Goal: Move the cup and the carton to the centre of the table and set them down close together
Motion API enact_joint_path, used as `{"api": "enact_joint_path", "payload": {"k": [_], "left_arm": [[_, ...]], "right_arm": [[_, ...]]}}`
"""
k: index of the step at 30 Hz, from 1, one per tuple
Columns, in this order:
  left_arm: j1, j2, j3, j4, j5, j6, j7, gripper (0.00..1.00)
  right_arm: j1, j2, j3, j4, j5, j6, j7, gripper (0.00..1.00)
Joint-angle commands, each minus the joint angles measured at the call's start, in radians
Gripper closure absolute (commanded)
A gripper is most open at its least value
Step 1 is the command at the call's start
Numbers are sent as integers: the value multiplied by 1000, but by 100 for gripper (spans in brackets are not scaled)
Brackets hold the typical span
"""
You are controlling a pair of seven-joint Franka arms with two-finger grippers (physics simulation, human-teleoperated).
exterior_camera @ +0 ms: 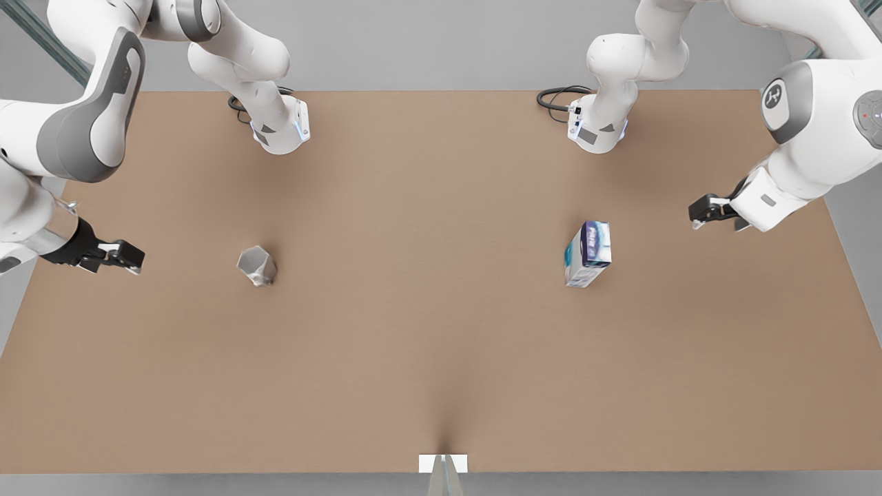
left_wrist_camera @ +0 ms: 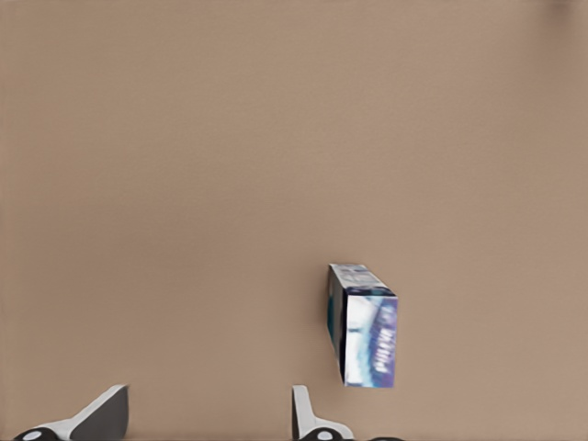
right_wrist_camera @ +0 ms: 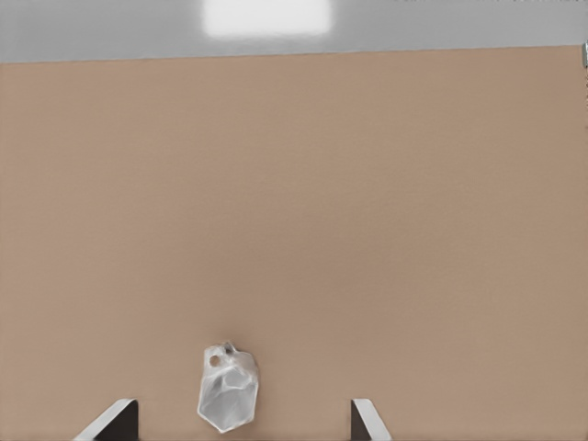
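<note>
On the tabletop [exterior_camera: 427, 358], the cup [exterior_camera: 257, 266] stands at nine o'clock and the carton [exterior_camera: 588, 253] at three o'clock, well apart. Beyond each, empty and spread, wait the right end effector [exterior_camera: 127, 258] near the cup and the left end effector [exterior_camera: 699, 213] near the carton.

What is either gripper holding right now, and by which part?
Nothing is held. The left gripper is open beside the carton, and the right gripper is open beside the cup; both things stand untouched on the table.
</note>
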Motion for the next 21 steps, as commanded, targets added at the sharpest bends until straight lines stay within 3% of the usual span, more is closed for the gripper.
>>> {"api": "enact_joint_path", "payload": {"k": [1, 8, 13, 21], "left_arm": [[-8, 0, 0, 0, 5, 0, 0, 0], [-6, 31, 5, 12, 2, -40, 2, 0], [-3, 49, 12, 41, -2, -48, 14, 0], [-6, 41, 14, 52, 2, -97, 5, 0]], "right_arm": [[0, 0, 0, 0, 0, 0, 0, 0], [57, 44, 5, -26, -14, 26, -6, 0], [100, 38, 6, -236, -2, 262, -9, 0], [86, -75, 37, -502, 2, 241, -51, 0]]}}
